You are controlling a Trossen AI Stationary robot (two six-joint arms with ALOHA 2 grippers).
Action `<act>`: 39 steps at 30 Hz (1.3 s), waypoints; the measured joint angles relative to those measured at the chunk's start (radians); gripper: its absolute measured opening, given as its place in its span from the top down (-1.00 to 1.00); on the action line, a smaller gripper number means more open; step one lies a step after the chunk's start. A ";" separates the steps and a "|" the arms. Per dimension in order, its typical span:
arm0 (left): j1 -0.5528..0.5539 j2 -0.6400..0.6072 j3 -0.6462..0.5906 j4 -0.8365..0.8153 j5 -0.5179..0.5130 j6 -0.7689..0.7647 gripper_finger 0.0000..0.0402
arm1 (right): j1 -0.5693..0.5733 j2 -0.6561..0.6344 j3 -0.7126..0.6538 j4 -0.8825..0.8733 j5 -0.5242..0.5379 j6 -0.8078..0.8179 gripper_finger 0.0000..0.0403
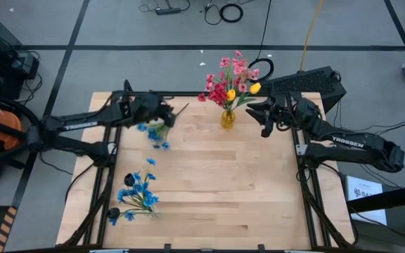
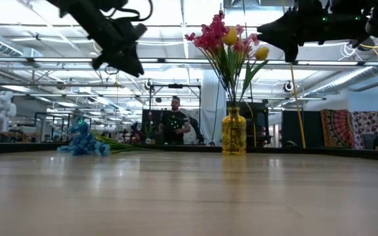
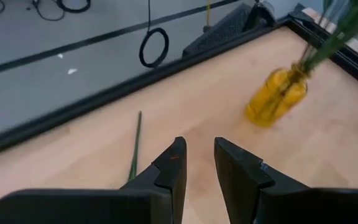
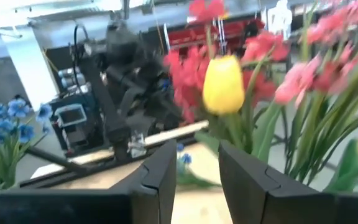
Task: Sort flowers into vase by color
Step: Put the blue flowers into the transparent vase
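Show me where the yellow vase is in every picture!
High view: the vase stands near the table's far edge, middle.
Low view: vase right of centre, holding pink and yellow flowers.
Left wrist view: vase upper right.
Right wrist view: vase not in view, only its flowers.
Shared landmark: the yellow tulip.

Pink, red, yellow flowers (image 1: 232, 79) upright in yellow vase (image 1: 227, 118), table's 12 o'clock. Blue sprig (image 1: 157, 132) lying at 10; blue bunch (image 1: 136, 197) at 8.
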 joint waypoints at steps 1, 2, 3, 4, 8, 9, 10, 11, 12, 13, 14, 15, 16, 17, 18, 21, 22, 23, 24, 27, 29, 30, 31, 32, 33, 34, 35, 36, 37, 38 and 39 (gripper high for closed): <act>0.013 0.026 0.023 0.001 0.006 0.016 0.56 | 0.007 0.000 0.000 -0.014 0.000 0.001 0.46; 0.025 0.050 0.043 0.000 0.008 0.031 0.56 | 0.014 0.000 0.000 -0.028 0.000 0.004 0.46; 0.035 0.076 0.063 -0.002 0.013 0.050 0.56 | 0.020 0.000 0.000 -0.043 0.000 0.008 0.46; 0.045 0.102 0.083 -0.002 0.025 0.074 0.55 | 0.027 0.000 0.000 -0.058 0.000 0.010 0.46; 0.071 0.202 0.151 -0.029 0.083 0.122 0.43 | 0.047 0.000 0.000 -0.118 0.000 0.025 0.46; 0.074 0.231 0.171 -0.059 0.088 0.125 0.39 | 0.052 0.000 0.000 -0.131 0.000 0.026 0.46; 0.074 0.260 0.189 -0.092 0.090 0.124 0.34 | 0.055 0.000 0.000 -0.144 0.001 0.026 0.46; 0.074 0.288 0.209 -0.123 0.097 0.123 0.28 | 0.057 0.000 0.000 -0.160 0.004 0.026 0.46; 0.074 0.315 0.230 -0.152 0.105 0.120 0.22 | 0.059 0.000 0.000 -0.180 0.005 0.026 0.46; 0.074 0.338 0.250 -0.185 0.112 0.119 0.16 | 0.061 0.000 0.000 -0.197 0.006 0.026 0.46; 0.074 0.362 0.270 -0.219 0.113 0.119 0.10 | 0.062 0.000 0.000 -0.209 0.008 0.026 0.46; 0.074 0.386 0.290 -0.247 0.114 0.119 0.04 | 0.063 0.000 0.000 -0.220 0.017 0.026 0.46; 0.075 0.409 0.308 -0.275 0.114 0.117 0.00 | 0.063 0.000 0.000 -0.231 0.025 0.026 0.46; 0.078 0.431 0.323 -0.310 0.113 0.096 -0.03 | 0.063 0.000 0.000 -0.240 0.027 0.026 0.46; 0.083 0.453 0.338 -0.342 0.113 0.059 -0.05 | 0.063 0.001 0.000 -0.245 0.027 0.026 0.46; 0.115 0.517 0.387 -0.415 0.125 0.013 -0.07 | 0.063 0.000 0.000 -0.244 0.028 0.026 0.46; 0.130 0.538 0.398 -0.441 0.136 0.015 -0.07 | 0.063 0.000 0.000 -0.245 0.028 0.026 0.46; 0.144 0.556 0.405 -0.458 0.154 0.013 -0.07 | 0.063 0.000 0.000 -0.246 0.028 0.026 0.46; 0.160 0.572 0.410 -0.463 0.180 0.013 -0.07 | 0.063 0.000 0.000 -0.246 0.028 0.026 0.46; 0.203 0.609 0.414 -0.472 0.248 0.019 -0.07 | 0.063 0.000 0.000 -0.248 0.028 0.026 0.46; 0.227 0.632 0.414 -0.479 0.266 0.053 -0.07 | 0.063 0.000 0.000 -0.250 0.028 0.032 0.46; 0.235 0.645 0.414 -0.483 0.266 0.070 -0.07 | 0.063 0.000 0.000 -0.250 0.028 0.038 0.46; 0.242 0.657 0.414 -0.487 0.266 0.080 -0.07 | 0.063 0.000 0.000 -0.250 0.028 0.046 0.46; 0.249 0.667 0.414 -0.490 0.266 0.095 -0.07 | 0.063 0.000 0.000 -0.250 0.028 0.051 0.46; 0.253 0.677 0.414 -0.493 0.266 0.110 -0.07 | 0.063 0.000 0.000 -0.252 0.028 0.052 0.46; 0.256 0.689 0.415 -0.495 0.265 0.121 -0.07 | 0.063 0.000 0.000 -0.254 0.028 0.053 0.46; 0.256 0.700 0.415 -0.498 0.264 0.126 -0.07 | 0.063 0.000 0.000 -0.256 0.028 0.055 0.46; 0.256 0.715 0.415 -0.502 0.258 0.126 -0.07 | 0.063 0.000 0.000 -0.261 0.028 0.059 0.46; 0.256 0.730 0.415 -0.504 0.250 0.127 -0.07 | 0.063 0.000 0.000 -0.267 0.028 0.063 0.46; 0.256 0.745 0.415 -0.506 0.248 0.130 -0.07 | 0.063 0.000 0.000 -0.270 0.028 0.069 0.46; 0.255 0.759 0.415 -0.510 0.248 0.143 -0.07 | 0.063 0.000 0.000 -0.273 0.028 0.076 0.46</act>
